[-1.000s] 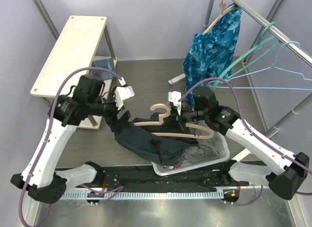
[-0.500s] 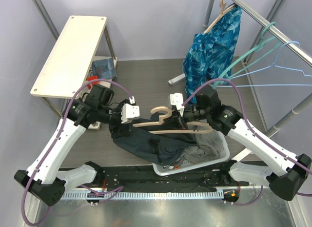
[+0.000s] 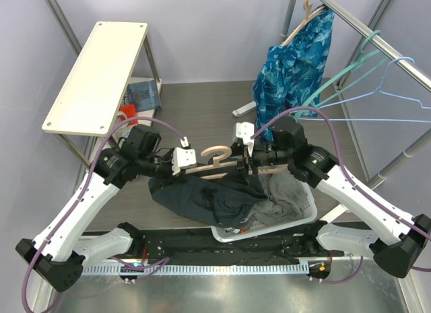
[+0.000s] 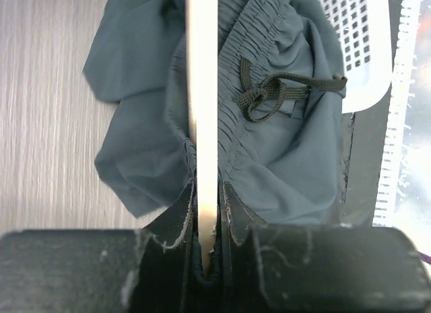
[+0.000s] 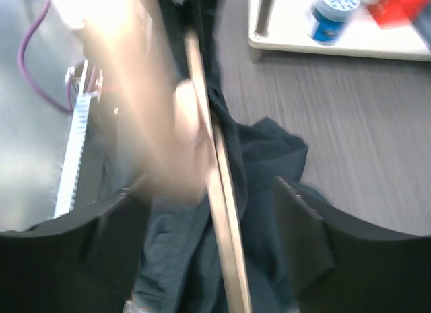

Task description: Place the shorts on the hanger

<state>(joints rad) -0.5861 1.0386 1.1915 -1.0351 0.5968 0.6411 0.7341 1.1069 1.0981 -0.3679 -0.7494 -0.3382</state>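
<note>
**Hanger spanning both arms, only the left gripping**

Top view: the hanger [image 3: 214, 162] is lying crosswise, left to right, between the left gripper [image 3: 180, 167] and the right gripper [image 3: 252, 167]. The shorts [image 3: 202, 198] are hanging under it and trailing into the basket [image 3: 306, 209].

Left wrist: the jaws are pinching the hanger's end, and its bar is running straight away from them beside the drawstring [image 4: 269, 91].

Right wrist: the jaws are standing wide, with the bar passing between them untouched. Nothing legible is showing anywhere.

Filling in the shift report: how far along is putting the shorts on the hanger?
Partly done: the shorts hang bunched from the hanger. In hand: the left claw clamps the hanger; the right claw stands open around it. Left: probably spreading the shorts evenly along it.
</note>
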